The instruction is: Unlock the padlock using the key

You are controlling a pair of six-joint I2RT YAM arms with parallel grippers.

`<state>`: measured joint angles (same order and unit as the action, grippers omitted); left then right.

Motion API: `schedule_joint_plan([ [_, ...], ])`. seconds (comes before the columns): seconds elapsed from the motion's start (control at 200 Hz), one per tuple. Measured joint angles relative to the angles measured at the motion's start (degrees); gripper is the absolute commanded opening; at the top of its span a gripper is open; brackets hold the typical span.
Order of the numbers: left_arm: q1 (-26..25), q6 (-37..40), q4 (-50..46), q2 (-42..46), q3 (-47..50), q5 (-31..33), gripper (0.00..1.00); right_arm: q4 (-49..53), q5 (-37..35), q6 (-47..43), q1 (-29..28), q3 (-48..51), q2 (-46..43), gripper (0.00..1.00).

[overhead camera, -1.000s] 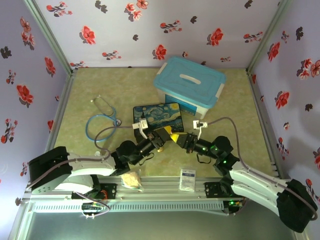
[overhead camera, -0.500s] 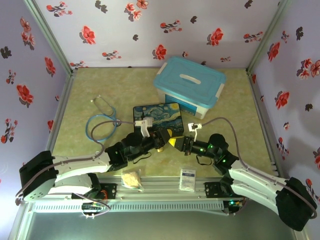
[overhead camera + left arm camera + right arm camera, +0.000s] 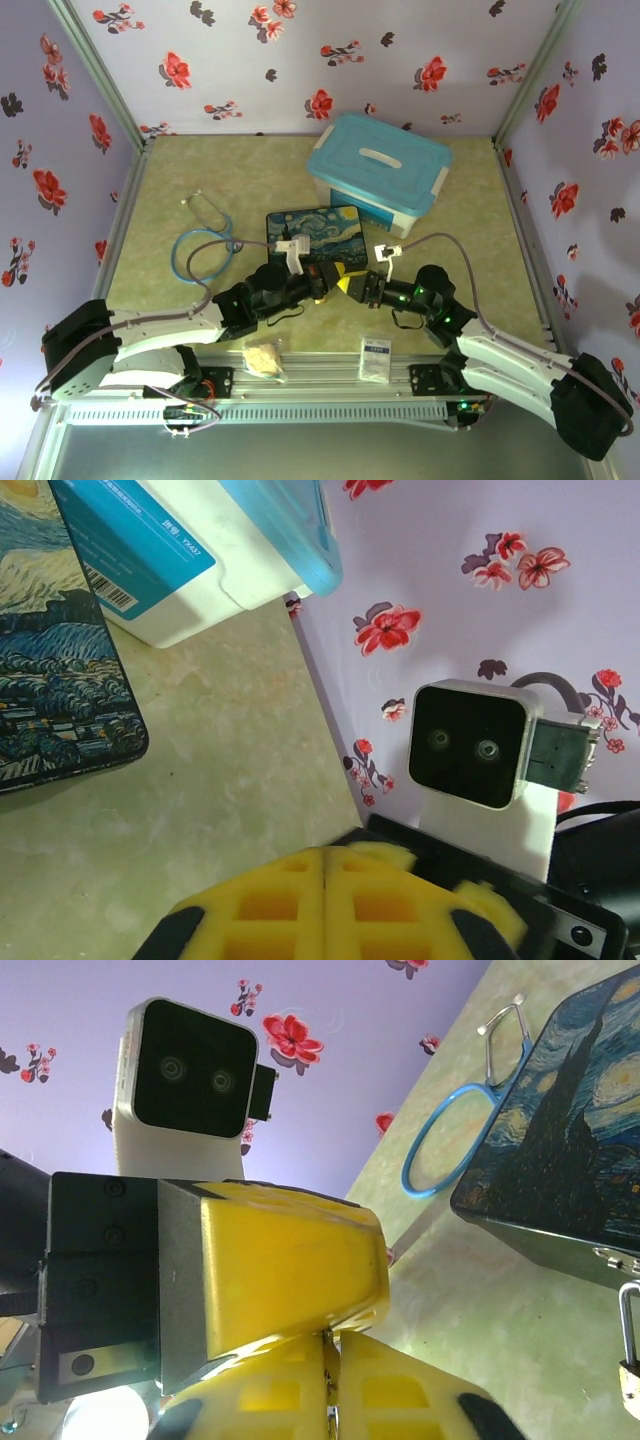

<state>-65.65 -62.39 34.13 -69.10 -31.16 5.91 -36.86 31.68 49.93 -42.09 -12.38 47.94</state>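
My two grippers meet tip to tip in front of the painted box point(image 3: 315, 232). The left gripper point(image 3: 328, 276) is shut, its yellow pads pressed together point(image 3: 325, 865). In the right wrist view its tip point(image 3: 350, 1322) pinches the upper end of the key point(image 3: 329, 1378), a thin grey metal strip. The key runs down the narrow gap of my right gripper point(image 3: 332, 1348), whose jaws stand slightly apart. The right fingertips point(image 3: 405, 856) look blurred in the left wrist view. The brass padlock point(image 3: 629, 1375) with its silver shackle sits by the box's front, below where the grippers meet.
A blue-lidded white bin point(image 3: 378, 170) stands behind the painted box. A blue stethoscope point(image 3: 203, 245) lies at the left. A white packet point(image 3: 375, 358) and a pale lump point(image 3: 263, 358) rest near the front rail. Floral walls close in three sides.
The left gripper has closed onto the key's end. The right gripper's jaws have parted a little. Both tips moved down a little.
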Motion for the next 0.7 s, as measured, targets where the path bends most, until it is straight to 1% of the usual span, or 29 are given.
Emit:
schedule_joint_plan([
  [0.03,0.0,0.0,0.0,0.4,0.0,0.0,0.00,0.3,-0.3,0.0,0.2,0.0,0.0,0.59],
  [0.07,0.0,0.0,0.2,1.1,0.1,0.3,0.00,0.0,-0.6,0.3,0.3,0.0,-0.2,0.61],
  [0.245,0.2,-1.1,6.7,1.9,3.1,2.4,0.00,-8.5,-0.8,2.8,0.3,0.7,0.6,0.59],
  [0.38,0.4,-2.4,12.7,-0.4,4.0,2.7,0.00,-15.7,-0.8,5.4,0.3,1.4,4.4,0.48],
  [0.445,0.4,-3.1,15.7,-1.6,4.7,3.1,0.00,-18.3,-0.6,6.3,0.3,1.4,5.9,0.46],
  [0.6,0.5,-3.7,19.7,-3.2,5.2,3.5,0.00,-21.0,-0.4,7.7,0.3,1.4,6.8,0.27],
  [0.7,0.4,-4.2,22.5,-3.2,5.5,3.6,0.00,-22.0,-0.6,7.7,0.3,1.4,6.8,0.25],
])
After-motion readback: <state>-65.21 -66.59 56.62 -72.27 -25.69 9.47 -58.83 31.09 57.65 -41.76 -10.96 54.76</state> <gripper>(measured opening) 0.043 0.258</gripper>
